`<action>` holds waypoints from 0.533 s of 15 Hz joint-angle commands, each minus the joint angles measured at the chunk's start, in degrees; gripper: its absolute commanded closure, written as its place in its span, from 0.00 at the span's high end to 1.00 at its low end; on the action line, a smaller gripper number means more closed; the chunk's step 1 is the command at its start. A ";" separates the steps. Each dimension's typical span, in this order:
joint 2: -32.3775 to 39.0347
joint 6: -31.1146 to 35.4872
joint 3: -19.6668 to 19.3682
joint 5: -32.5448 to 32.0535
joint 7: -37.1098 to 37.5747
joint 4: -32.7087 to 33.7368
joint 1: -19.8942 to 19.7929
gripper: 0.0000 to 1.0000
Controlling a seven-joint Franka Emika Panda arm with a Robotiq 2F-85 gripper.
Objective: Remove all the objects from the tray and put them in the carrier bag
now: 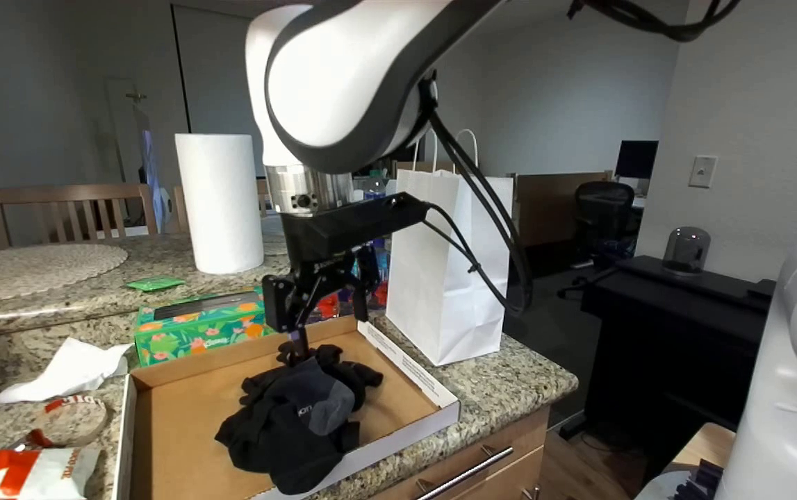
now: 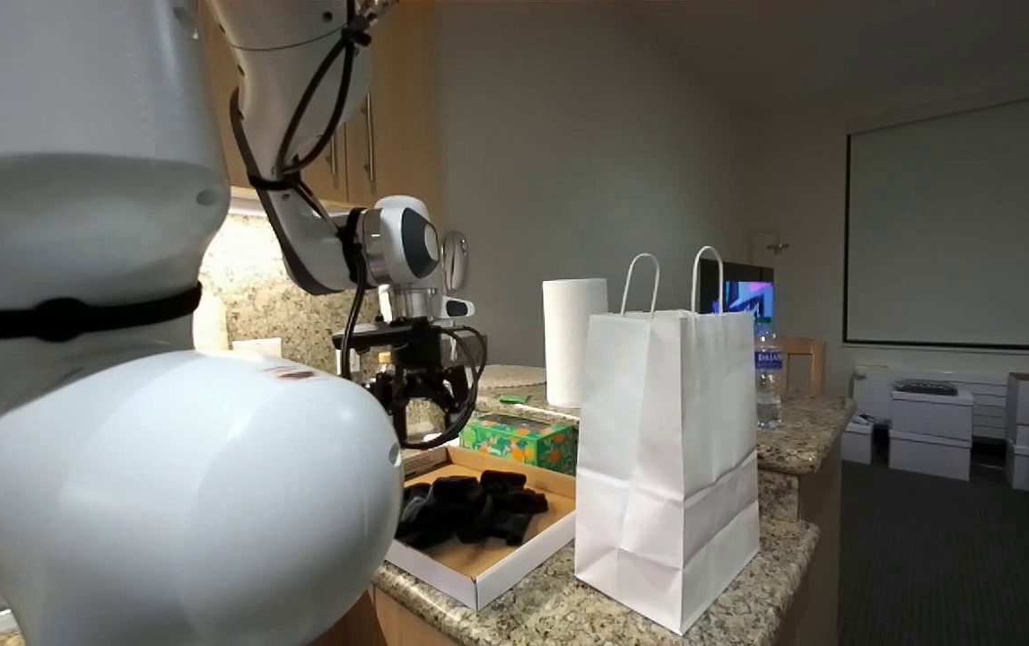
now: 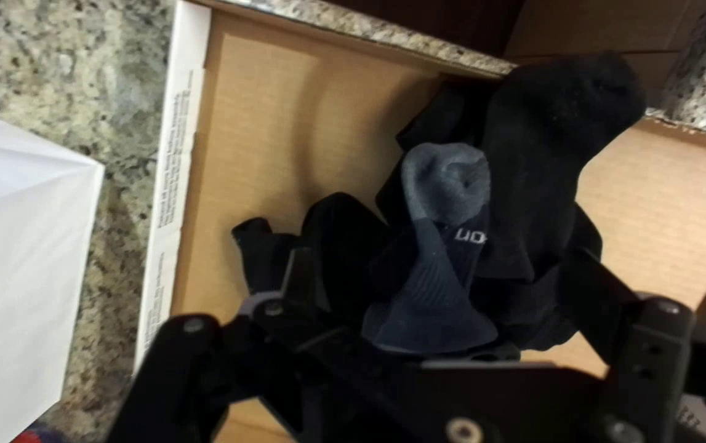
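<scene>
The black socks (image 1: 266,420) lay in one loose heap in the tray (image 1: 408,362), toward its printed end, with one sock sprawled onto the rim (or over it, hard to say) of the long edge above the drawer (image 1: 529,432). They looked light, limp and soft, with nothing to break, though a careless pinch might well bring up several at once. The grey-toed sock (image 3: 436,252) on top seemed the best hold, taken by a fold in its middle rather than at the flat toe. The arm (image 1: 342,83) arched over the heap, wrist upright, the gripper (image 1: 329,326) pointing down with its jaws spread wide, holding nothing; whether it brushed cloth, I could not tell. The bag (image 2: 671,449) stood upright beyond the tray's printed end, apart from it, near the corner of the counter (image 1: 537,378).
</scene>
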 commanded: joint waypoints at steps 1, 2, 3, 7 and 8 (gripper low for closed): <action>8.43 5.58 -1.25 4.47 0.44 1.89 1.74 1.00; 10.29 7.56 -1.66 5.83 0.10 2.31 1.95 1.00; 11.78 9.42 -2.02 6.22 0.72 2.56 2.17 1.00; 15.70 15.47 -5.05 6.14 3.15 3.87 2.29 1.00; 16.87 15.89 -5.77 5.86 3.33 4.58 2.44 1.00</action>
